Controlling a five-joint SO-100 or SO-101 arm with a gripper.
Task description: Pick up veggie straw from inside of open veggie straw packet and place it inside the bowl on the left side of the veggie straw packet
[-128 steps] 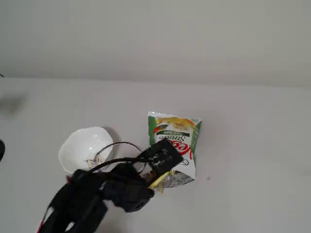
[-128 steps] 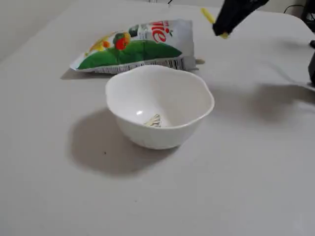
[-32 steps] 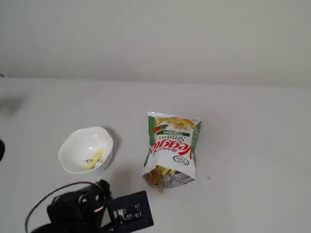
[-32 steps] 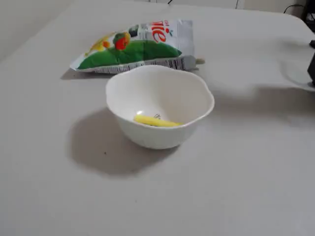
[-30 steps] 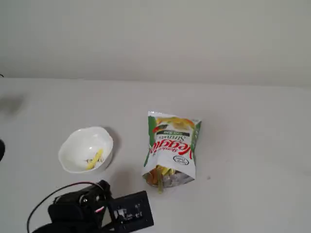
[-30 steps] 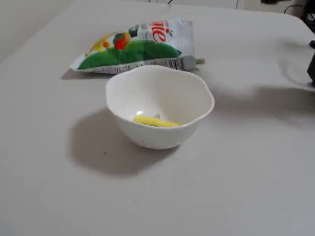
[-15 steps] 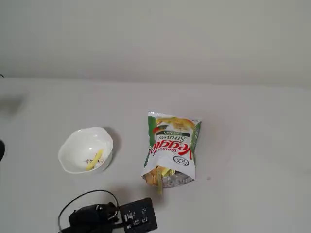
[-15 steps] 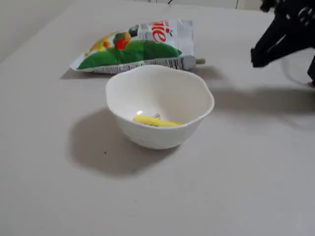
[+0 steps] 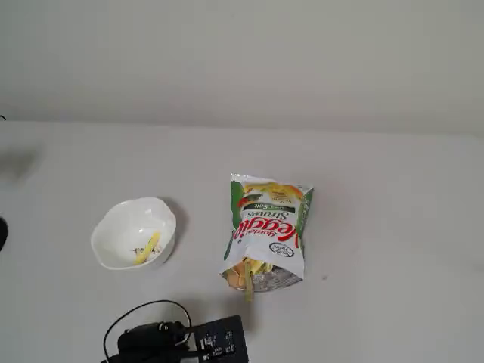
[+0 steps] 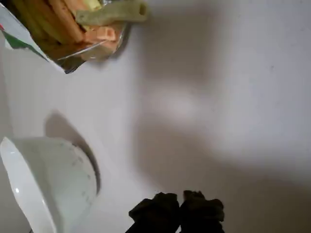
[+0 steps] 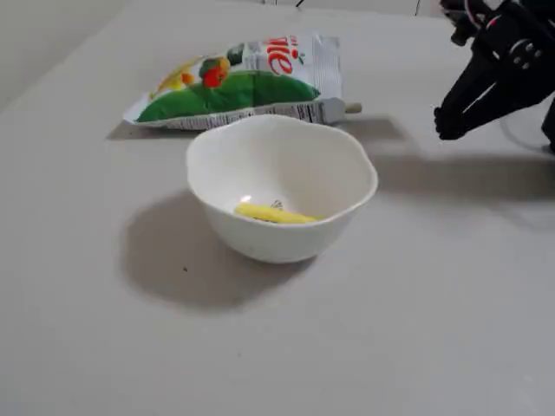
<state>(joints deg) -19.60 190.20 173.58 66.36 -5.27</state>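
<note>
Landmark: veggie straw packet (image 9: 266, 231), lying flat on the pale desk (image 9: 378, 227), open mouth toward the arm.
Lettering on packet: red "Veggie Straws" across the white face, upside down in a fixed view; only "…ie" legible in a fixed view (image 11: 279, 54); small oval logo near the mouth, too small to read.
Packet colours: green side edges, yellow far end, silvery lining at the mouth.
Veggie straw (image 11: 273, 213): pale yellow, lying in the bottom of the bowl, apart from the packet.
Bowl (image 9: 125, 219): white, wavy rim, left of the packet in a fixed view, in front of it in a fixed view (image 11: 347, 182); small dark mark beside the straw, not legible.
Tool (image 11: 444, 124): black, empty, hovering off the packet's open end, clear of the bowl; tips pressed close together in the wrist view (image 10: 177, 209).
Wrist view only: orange sticks (image 10: 68, 19) and one greenish stick (image 10: 114, 12) inside the packet mouth.
Fixed view from above only: tool seen from behind, low at the frame edge below the packet.
</note>
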